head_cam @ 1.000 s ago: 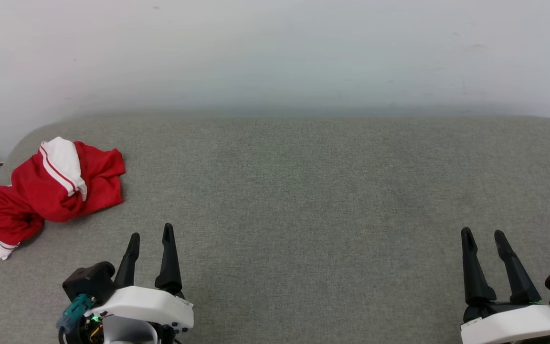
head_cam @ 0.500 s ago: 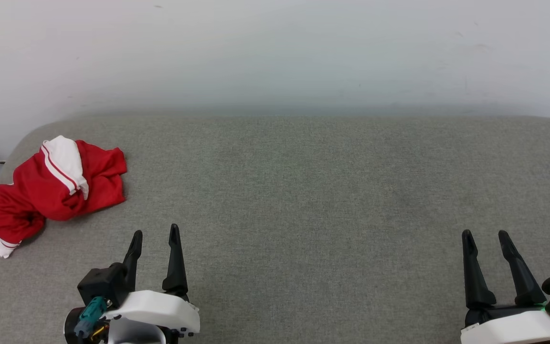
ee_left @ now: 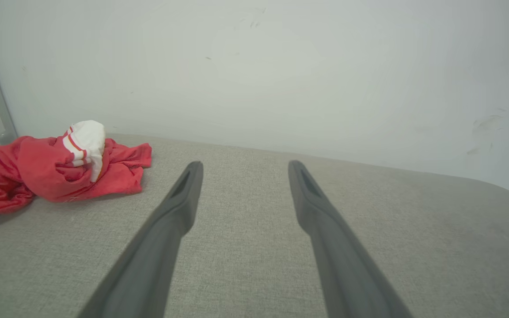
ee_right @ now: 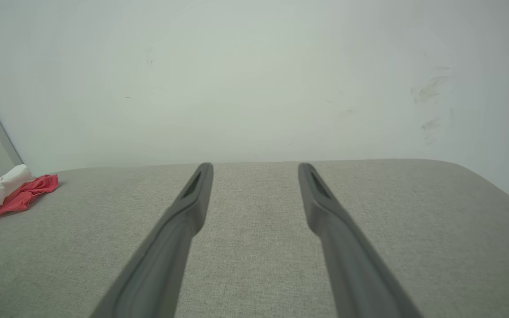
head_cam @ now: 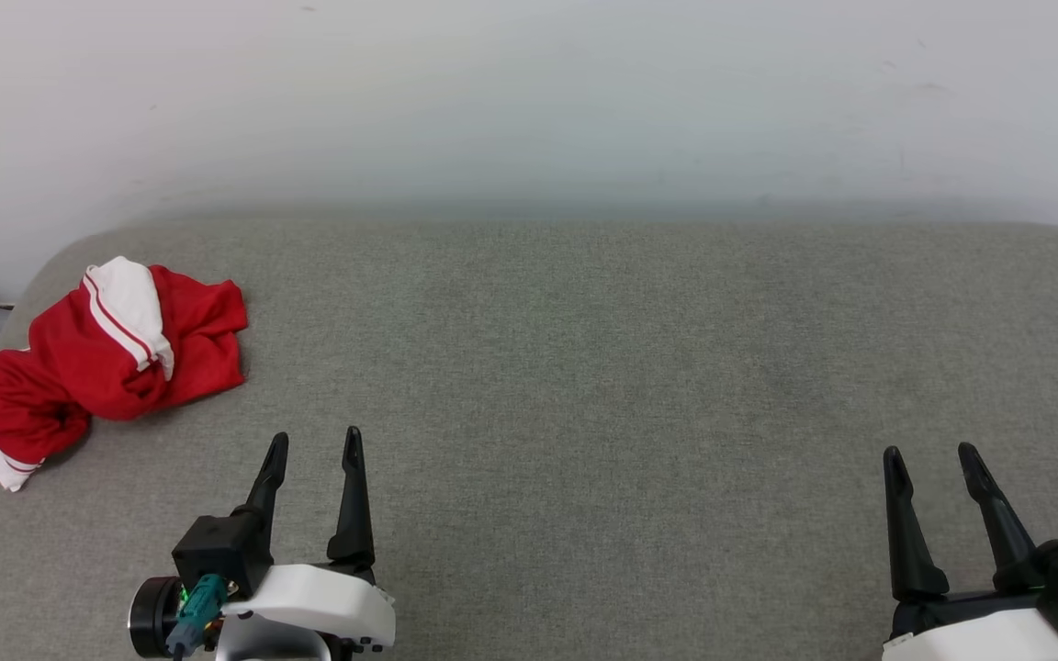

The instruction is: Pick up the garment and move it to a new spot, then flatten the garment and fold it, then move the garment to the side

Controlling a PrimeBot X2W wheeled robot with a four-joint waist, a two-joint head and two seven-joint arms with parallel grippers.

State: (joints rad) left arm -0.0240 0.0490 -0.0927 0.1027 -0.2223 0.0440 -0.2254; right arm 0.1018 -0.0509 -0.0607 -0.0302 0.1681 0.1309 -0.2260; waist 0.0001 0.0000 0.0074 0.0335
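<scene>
The garment (head_cam: 106,353) lies crumpled at the far left edge of the grey padded worktop (head_cam: 584,367), a white sleeve (head_cam: 129,308) on top, too bunched to fold where it is. The left jaws, spread and empty, sit nearer the heap, probably for the pickup. The right jaws, also spread and empty, are well apart from it.

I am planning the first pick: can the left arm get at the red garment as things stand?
Probably yes. The left end effector is open and empty, and only bare grey fabric surface lies between it and the crumpled garment, ahead to its left.
</scene>
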